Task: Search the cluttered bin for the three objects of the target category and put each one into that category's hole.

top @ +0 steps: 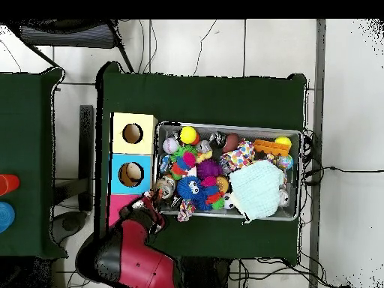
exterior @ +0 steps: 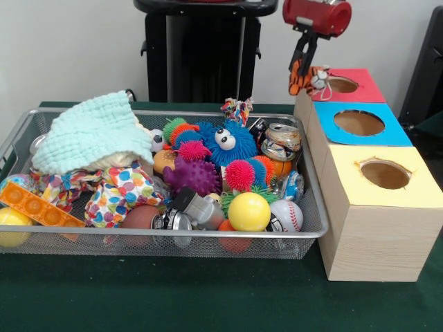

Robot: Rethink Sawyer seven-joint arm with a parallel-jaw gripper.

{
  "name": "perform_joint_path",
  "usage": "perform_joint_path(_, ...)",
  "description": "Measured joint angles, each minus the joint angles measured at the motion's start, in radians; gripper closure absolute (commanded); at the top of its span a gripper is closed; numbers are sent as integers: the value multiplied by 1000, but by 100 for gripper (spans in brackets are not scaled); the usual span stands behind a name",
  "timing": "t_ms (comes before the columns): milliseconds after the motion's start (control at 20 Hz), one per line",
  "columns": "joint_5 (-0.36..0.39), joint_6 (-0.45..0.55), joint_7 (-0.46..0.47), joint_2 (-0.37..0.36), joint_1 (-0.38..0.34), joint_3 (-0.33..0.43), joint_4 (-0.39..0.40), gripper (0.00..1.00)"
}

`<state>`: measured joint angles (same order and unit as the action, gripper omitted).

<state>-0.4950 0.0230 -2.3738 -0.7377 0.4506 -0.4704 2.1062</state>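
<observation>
My gripper (exterior: 302,68) is shut on an orange toy with black tiger stripes (exterior: 306,80) and holds it in the air at the left edge of the red panel. The red-panelled hole (exterior: 342,84) tops the far end of the pale wood box, just right of the toy. The wire mesh bin (exterior: 173,235) is full of toys and lies left of the box. In the overhead view the red arm (top: 135,259) covers most of the red panel, and the gripper (top: 152,204) is at the bin's (top: 225,126) corner. No plain cream-yellow toy shows clearly.
A blue-panelled hole (exterior: 358,122) and a yellow-panelled hole (exterior: 385,174) lie nearer on the same box. The bin holds a mint cloth (exterior: 97,131), a blue spiky creature (exterior: 225,142), spiky balls, a crushed can (exterior: 280,140), a yellow ball (exterior: 249,211) and a baseball (exterior: 286,215).
</observation>
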Motion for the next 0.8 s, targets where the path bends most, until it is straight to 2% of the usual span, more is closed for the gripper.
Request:
perform_joint_path(300, -11, -5, -7, 25, 18, 0, 39, 100)
perform_joint_path(650, -42, 1, -10, -1, 31, 3, 81, 100)
perform_joint_path(800, -65, 25, -17, -10, 62, -6, 90, 100)
